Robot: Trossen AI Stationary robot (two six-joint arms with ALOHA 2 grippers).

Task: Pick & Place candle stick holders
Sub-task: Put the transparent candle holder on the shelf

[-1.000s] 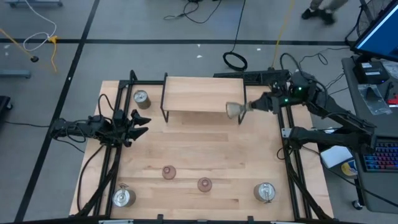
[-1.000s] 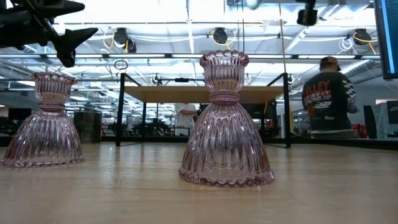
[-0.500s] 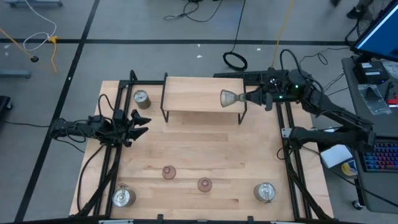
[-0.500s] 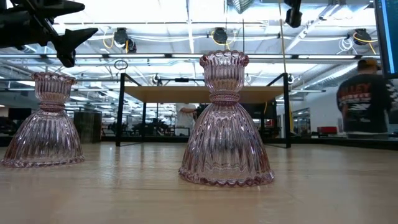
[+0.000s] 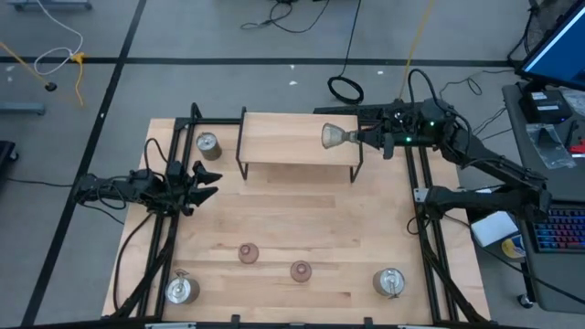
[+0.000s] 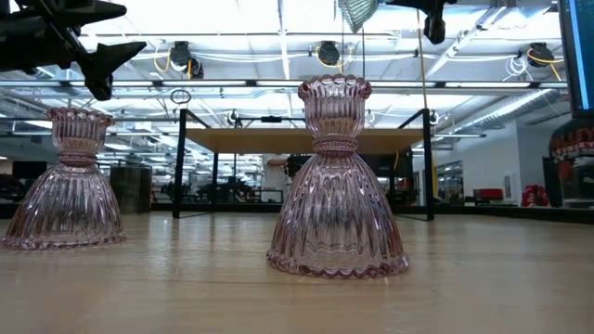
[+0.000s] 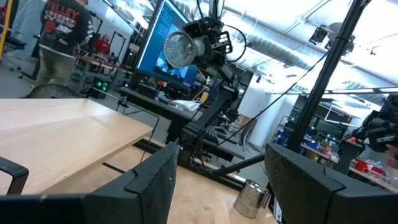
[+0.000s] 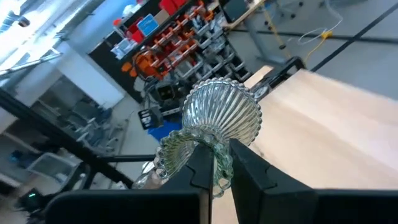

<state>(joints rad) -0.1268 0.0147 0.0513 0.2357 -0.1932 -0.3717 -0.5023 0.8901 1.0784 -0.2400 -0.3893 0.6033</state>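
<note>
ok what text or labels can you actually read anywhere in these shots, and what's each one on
"LLEY": red letters across the back of a person's dark shirt, left wrist view; the first letters are cut off and the smaller lines below are blurred.
Blue monitor screen behind the right gripper: text too small to read.
Red print on dark clothing at the low view's right edge: unreadable.
Candle stick holders, table: no markings visible.

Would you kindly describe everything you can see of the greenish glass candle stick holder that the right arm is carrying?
The greenish glass holder is clear ribbed glass with a flared skirt-like base, a narrow neck and a scalloped cup. The right gripper is shut on the rim of its cup and holds it on its side in the air, above the right end of the raised wooden shelf, base pointing away from the gripper. Only the fingers touch it.
</note>
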